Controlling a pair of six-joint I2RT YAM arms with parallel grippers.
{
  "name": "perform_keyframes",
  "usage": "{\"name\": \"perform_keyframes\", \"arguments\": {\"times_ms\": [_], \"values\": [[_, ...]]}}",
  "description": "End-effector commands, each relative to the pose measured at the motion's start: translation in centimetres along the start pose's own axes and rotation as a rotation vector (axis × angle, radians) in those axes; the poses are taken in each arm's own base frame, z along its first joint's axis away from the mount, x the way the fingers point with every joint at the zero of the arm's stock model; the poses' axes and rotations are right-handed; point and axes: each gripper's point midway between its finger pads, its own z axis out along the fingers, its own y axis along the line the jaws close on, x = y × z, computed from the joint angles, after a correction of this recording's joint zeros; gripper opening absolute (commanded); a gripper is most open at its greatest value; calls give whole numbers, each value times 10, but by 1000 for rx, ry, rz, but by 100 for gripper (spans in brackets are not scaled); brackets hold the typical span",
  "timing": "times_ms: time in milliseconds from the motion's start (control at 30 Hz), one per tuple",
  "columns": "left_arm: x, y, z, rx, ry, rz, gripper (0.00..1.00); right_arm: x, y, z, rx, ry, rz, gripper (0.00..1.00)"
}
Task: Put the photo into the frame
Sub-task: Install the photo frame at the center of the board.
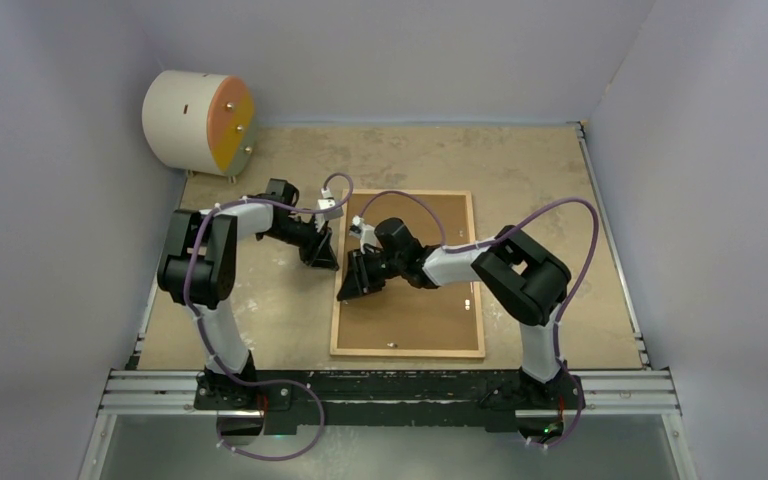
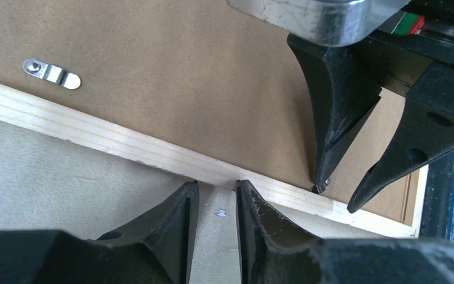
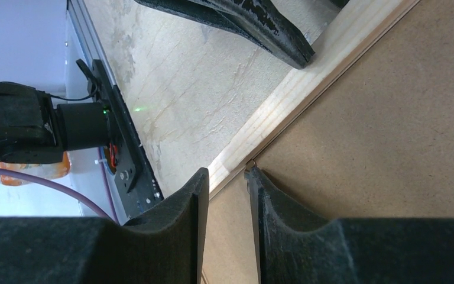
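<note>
Here the right tool [image 3: 227, 173] straddles the edge of the frame [image 3: 307, 92].

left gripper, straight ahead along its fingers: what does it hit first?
The frame: its light-wood rail lies right at the left gripper fingertips. Whether they already touch it is unclear.

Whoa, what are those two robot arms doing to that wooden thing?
They are working on the frame, which lies face down on the table with its brown backing board showing. Both hands are at its left wooden edge. The left hand comes at the rail from outside, fingers slightly apart. The right hand has a fingertip right where board meets rail. Neither holds anything. No photo can be seen.
</note>
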Motion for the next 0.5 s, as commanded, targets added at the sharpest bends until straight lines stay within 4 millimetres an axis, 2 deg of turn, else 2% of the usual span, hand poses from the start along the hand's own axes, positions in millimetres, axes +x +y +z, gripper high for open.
{"name": "perform_keyframes", "arguments": {"times_ms": [0, 300, 467], "values": [[38, 10, 14, -24, 124, -6, 29, 1, 5, -7, -4, 44, -26, 35], [43, 11, 14, -29, 139, -16, 23, -4, -11, -10, 40, 11, -32, 34], [42, 12, 14, -33, 139, -19, 22, 5, -5, -4, 14, 43, -39, 33]]}}
